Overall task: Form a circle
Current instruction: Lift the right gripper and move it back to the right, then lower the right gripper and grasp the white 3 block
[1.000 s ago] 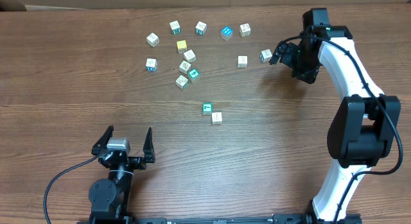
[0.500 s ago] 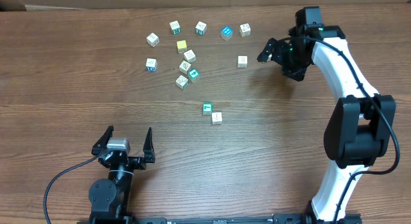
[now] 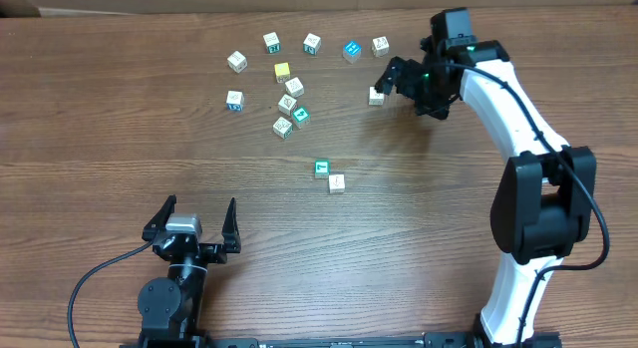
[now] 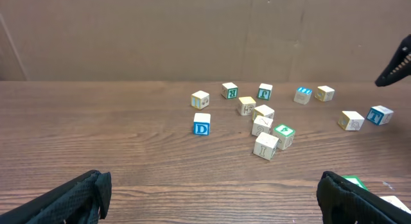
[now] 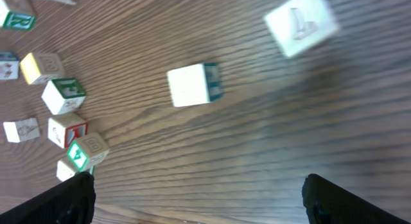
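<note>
Table (image 3: pixel 100 139), read left to right:

- Left gripper (image 3: pixel 200 203), at 7 o'clock: fingers spread wide with nothing between them; same place as a second ago.
- The circle (image 3: pixel 286 103), at 11 o'clock: three whitish cubes and one green-topped, tightly bunched. It is unmoved, and looser cubes lie around it.
- Green cube (image 3: pixel 321 169) and pale cube (image 3: pixel 337 182), at mid-table: corner to corner, unmoved.
- Right gripper (image 5: pixel 198 179), at 1 o'clock: jaws fully apart and gripping nothing. It has swung left since a second ago and now hangs just beside the whitish cube (image 3: pixel 376 96).
- Blue-faced cube (image 4: pixel 380 114): earlier at the right gripper's tip, now hidden from overhead. The left wrist view shows it just right of the whitish cube
</note>
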`<move>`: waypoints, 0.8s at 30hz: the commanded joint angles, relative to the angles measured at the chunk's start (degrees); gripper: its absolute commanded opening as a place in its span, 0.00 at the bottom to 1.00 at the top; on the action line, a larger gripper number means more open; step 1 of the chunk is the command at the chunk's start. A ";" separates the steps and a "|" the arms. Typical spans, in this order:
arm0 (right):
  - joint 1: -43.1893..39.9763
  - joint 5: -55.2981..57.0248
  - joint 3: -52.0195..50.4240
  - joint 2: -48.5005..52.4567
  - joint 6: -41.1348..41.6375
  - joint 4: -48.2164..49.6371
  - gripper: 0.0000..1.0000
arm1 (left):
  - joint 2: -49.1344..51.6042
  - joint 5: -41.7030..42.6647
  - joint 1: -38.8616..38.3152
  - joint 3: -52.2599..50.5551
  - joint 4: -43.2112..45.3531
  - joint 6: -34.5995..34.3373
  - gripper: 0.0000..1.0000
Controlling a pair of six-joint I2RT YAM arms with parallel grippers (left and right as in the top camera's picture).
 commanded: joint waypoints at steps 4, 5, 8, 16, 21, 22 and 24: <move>2.75 -0.24 1.22 -1.70 -0.02 2.23 1.00 | -0.48 -0.17 0.39 -0.20 -0.11 0.83 1.00; 3.08 -0.24 1.22 -1.70 -0.02 2.51 1.00 | -0.48 -0.17 0.39 -0.20 -0.11 0.83 1.00; 4.24 0.37 1.22 -1.70 -0.04 3.56 1.00 | -0.48 -0.17 0.39 -0.20 -0.11 0.83 1.00; 6.60 6.99 1.22 -1.64 -0.26 5.88 1.00 | -0.48 -0.17 0.39 -0.20 -0.11 0.83 1.00; 8.37 12.13 1.22 -0.74 -0.52 7.10 1.00 | -0.48 -0.17 0.39 -0.20 -0.11 0.83 1.00; 8.68 13.35 1.22 -0.59 -0.50 7.17 1.00 | -0.48 -0.17 0.39 -0.20 -0.11 0.83 1.00; 9.29 16.50 1.22 0.07 -0.61 7.78 1.00 | -0.48 -0.17 0.39 -0.20 -0.11 0.83 1.00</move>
